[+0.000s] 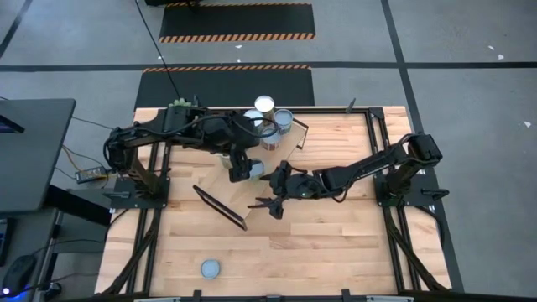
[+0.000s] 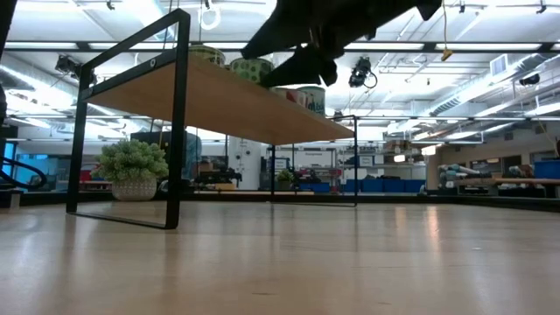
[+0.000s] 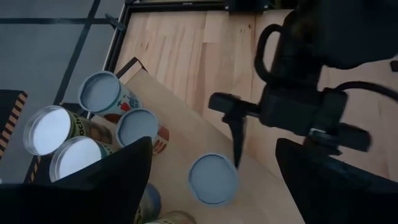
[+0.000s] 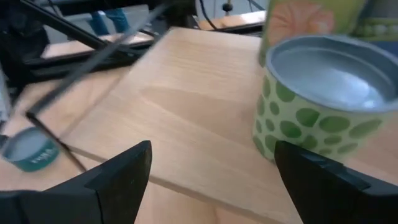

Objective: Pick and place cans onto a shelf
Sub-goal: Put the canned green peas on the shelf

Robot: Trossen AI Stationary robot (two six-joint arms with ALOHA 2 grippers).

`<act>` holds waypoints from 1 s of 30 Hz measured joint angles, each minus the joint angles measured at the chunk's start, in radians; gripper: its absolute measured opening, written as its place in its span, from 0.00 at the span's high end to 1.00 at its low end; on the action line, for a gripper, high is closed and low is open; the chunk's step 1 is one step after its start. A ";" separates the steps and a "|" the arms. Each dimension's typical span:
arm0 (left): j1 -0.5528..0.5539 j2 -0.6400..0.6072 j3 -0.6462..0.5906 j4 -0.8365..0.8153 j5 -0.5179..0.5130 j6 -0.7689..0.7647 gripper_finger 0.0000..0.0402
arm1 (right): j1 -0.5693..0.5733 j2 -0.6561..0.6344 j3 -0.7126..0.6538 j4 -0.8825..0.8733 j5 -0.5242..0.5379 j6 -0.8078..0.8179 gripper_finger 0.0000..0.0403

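The whole table (image 1: pixel 277 243) is seen from straight overhead in the high view, while the low view is taken at tabletop height, looking level under the shelf (image 2: pixel 227 101) into the room behind. The left wrist view is aimed down onto the shelf (image 3: pixel 180 130) and its cans (image 3: pixel 213 178) from close above, and the right wrist view is held lower and nearer – a green-dotted can (image 4: pixel 323 102) fills much of it. The shelf is shared by all four views – the clustered cans (image 1: pixel 270 117) by the high and left wrist views.
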 joint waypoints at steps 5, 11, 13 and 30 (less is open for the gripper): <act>-0.005 0.000 0.000 -0.001 0.006 0.000 0.14 | -0.026 0.000 0.000 -0.017 0.046 -0.012 0.14; -0.005 0.000 0.000 -0.002 0.007 -0.001 0.14 | -0.066 0.000 0.000 -0.026 0.171 -0.051 0.14; -0.005 0.000 0.000 -0.002 0.007 -0.001 0.14 | -0.079 0.000 0.000 -0.035 0.182 -0.051 0.14; -0.005 0.000 0.000 -0.047 0.007 0.002 0.14 | -0.009 -0.045 0.165 -0.171 0.086 -0.164 0.14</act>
